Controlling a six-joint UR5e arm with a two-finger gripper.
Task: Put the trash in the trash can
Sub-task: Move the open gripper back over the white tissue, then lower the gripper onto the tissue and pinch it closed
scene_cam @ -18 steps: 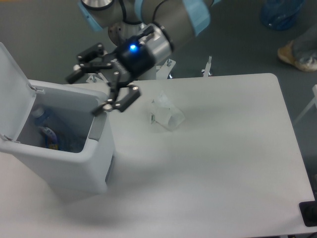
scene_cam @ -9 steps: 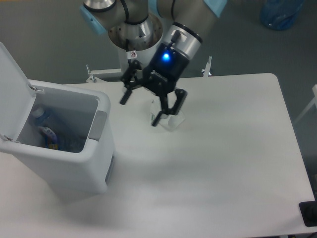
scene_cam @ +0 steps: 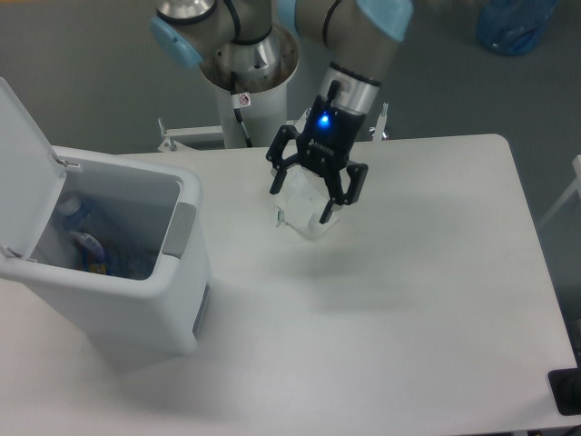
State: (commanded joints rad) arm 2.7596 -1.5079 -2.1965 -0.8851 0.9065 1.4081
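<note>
Gripper (scene_cam: 303,203): fingers spread apart, set directly over the crumpled wrapper (scene_cam: 305,218), one finger seen at each side of it; contact cannot be told.
Crumpled wrapper: white, translucent, lying on the white table (scene_cam: 427,291), to the right of the trash can (scene_cam: 118,272).
Trash can: white, boxy, lid (scene_cam: 23,163) raised at the left, grey tab (scene_cam: 179,230) on the rim.
Bottle (scene_cam: 77,234): bluish, lodged inside the trash can.

white table (scene_cam: 427,272) — trash can (scene_cam: 136,300), crumpled wrapper (scene_cam: 304,213)
</note>
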